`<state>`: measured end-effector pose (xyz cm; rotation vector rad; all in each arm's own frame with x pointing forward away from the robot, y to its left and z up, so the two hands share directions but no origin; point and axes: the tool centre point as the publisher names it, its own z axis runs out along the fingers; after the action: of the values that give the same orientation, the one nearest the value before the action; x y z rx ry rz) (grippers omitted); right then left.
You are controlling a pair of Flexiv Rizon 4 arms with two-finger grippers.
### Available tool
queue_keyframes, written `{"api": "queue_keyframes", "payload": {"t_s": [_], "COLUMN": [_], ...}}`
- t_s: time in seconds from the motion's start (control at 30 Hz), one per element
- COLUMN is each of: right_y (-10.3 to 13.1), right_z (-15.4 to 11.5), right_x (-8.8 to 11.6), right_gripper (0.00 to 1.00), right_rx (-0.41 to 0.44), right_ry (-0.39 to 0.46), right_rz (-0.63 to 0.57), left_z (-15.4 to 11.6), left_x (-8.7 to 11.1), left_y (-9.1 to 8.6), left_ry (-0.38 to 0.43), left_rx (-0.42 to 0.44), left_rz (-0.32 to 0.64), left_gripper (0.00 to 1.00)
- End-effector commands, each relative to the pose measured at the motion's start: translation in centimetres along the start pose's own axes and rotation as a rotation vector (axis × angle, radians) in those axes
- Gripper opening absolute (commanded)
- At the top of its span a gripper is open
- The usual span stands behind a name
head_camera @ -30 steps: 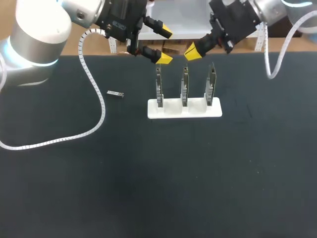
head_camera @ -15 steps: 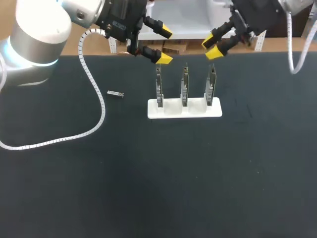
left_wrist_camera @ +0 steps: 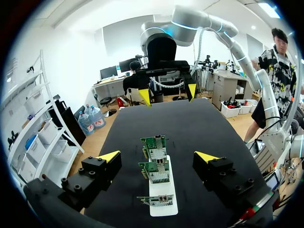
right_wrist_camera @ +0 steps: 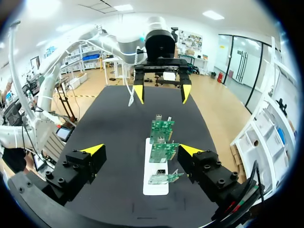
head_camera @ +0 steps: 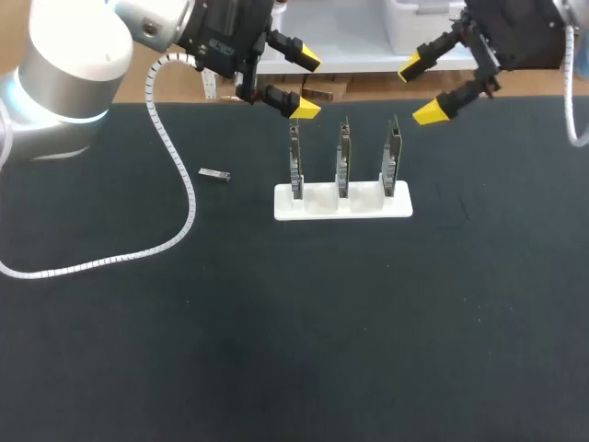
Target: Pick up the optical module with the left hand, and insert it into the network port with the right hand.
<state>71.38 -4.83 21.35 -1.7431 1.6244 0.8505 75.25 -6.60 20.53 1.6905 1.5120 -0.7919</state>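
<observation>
The optical module (head_camera: 214, 174), a small silver piece, lies on the black table left of the white stand (head_camera: 317, 204). Three network cards stand upright in that stand: left (head_camera: 295, 161), middle (head_camera: 342, 157) and right (head_camera: 393, 155). My left gripper (head_camera: 306, 86) hangs open and empty above the left card, well right of the module. My right gripper (head_camera: 423, 88) is open and empty above and right of the right card. Each wrist view looks down the row of cards (left_wrist_camera: 156, 171) (right_wrist_camera: 163, 152) past its own open gripper (left_wrist_camera: 157, 156) (right_wrist_camera: 141, 149). The module shows only in the right wrist view.
A white coiled cable (head_camera: 179, 175) from my left arm trails over the table's left part, just left of the module. In each wrist view the other arm's gripper (left_wrist_camera: 168, 92) (right_wrist_camera: 161, 92) hangs at the far end of the card row.
My right gripper has opened from shut and swung right, from beside the middle card to past the right card. The left arm, module and cards have not moved.
</observation>
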Motion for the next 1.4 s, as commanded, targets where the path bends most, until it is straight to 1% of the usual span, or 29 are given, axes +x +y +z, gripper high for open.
{"api": "queue_keyframes", "payload": {"t_s": [0.03,0.07,0.3,0.47,0.83,1.0,1.4], "right_y": [-0.6,-0.7,-0.8,-0.1,1.2,1.3,1.3], "right_z": [-1.4,-1.6,-2.5,-2.1,-2.1,-2.1,-2.2], "right_x": [0.4,0.3,0.3,0.7,1.2,1.2,1.2], "right_gripper": [1.0,1.0,1.0,1.0,1.0,1.0,1.0], "right_rx": [-0.057,-0.08,-0.09,-0.076,-0.01,0.009,0.009], "right_ry": [0.001,0.007,0.032,0.03,0.03,0.042,0.036], "right_rz": [-0.009,-0.018,-0.012,0.004,0.044,0.06,0.067], "left_z": [0.0,0.0,0.0,0.0,0.0,0.0,0.0], "left_x": [-0.1,-0.1,-0.1,-0.1,-0.1,-0.1,-0.1], "left_y": [0.2,0.2,0.2,0.2,0.2,0.2,0.2], "left_ry": [0.007,0.007,0.007,0.007,0.007,0.007,0.007], "left_rx": [0.004,0.004,0.004,0.004,0.004,0.004,0.004], "left_rz": [-0.003,-0.003,-0.003,-0.003,-0.003,-0.003,-0.003], "left_gripper": [1.0,1.0,1.0,1.0,1.0,1.0,1.0]}}
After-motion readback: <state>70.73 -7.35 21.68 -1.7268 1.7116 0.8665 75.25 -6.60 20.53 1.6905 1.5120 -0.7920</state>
